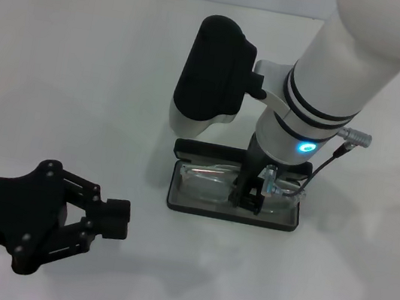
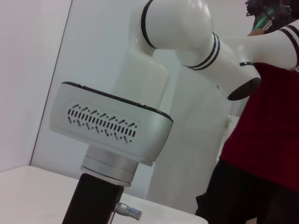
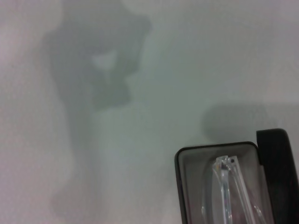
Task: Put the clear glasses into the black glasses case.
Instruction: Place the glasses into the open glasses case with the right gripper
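Note:
The black glasses case (image 1: pixel 205 211) lies open at mid-table, its lid (image 1: pixel 204 149) folded back on the far side. The clear glasses (image 1: pixel 206 183) lie inside on the grey lining. My right gripper (image 1: pixel 250 192) reaches straight down into the case at the middle of the glasses. The right wrist view shows one end of the case (image 3: pixel 179 164) with a folded clear arm of the glasses (image 3: pixel 227 173) in it. My left gripper (image 1: pixel 117 219) hovers shut and empty at the lower left, well apart from the case.
The right arm's black-and-white wrist block (image 1: pixel 211 68) stands just behind the case. In the left wrist view, a person in a dark red top (image 2: pixel 271 121) stands beyond the table. White tabletop (image 1: pixel 69 61) surrounds the case.

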Available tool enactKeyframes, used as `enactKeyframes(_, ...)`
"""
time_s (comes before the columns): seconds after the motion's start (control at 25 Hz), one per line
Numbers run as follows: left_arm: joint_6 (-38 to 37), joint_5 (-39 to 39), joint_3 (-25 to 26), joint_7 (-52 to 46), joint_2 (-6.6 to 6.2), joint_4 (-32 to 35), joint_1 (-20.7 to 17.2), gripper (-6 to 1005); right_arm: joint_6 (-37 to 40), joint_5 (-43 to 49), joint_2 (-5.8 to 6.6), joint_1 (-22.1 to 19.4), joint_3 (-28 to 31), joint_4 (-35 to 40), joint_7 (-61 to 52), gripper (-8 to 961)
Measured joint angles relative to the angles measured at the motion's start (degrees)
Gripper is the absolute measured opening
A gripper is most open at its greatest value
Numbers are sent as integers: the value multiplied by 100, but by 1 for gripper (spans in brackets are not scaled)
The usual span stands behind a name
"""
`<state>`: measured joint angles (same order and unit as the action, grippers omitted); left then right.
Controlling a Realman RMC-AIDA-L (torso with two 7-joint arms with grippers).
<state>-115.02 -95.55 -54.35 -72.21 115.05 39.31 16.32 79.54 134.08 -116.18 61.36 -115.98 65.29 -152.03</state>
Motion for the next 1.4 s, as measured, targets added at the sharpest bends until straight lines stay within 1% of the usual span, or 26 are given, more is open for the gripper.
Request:
enactKeyframes(0.24, 0, 0, 3, 50, 0, -30, 11, 129, -3, -5, 0, 0, -11, 2, 34, 119)
enactKeyframes(0.48, -1, 0, 4, 52, 0, -29, 12, 129, -2, -13, 0, 2, -147, 1, 56, 120)
enactKeyframes(1.12, -1, 2, 3, 68, -1, -28, 5, 128, -54, -14, 0, 7, -152, 1, 121, 125)
enactKeyframes(1.4, 4, 2, 1, 68, 0, -30, 2, 129, -52, -13, 0, 7, -153, 11, 172, 141)
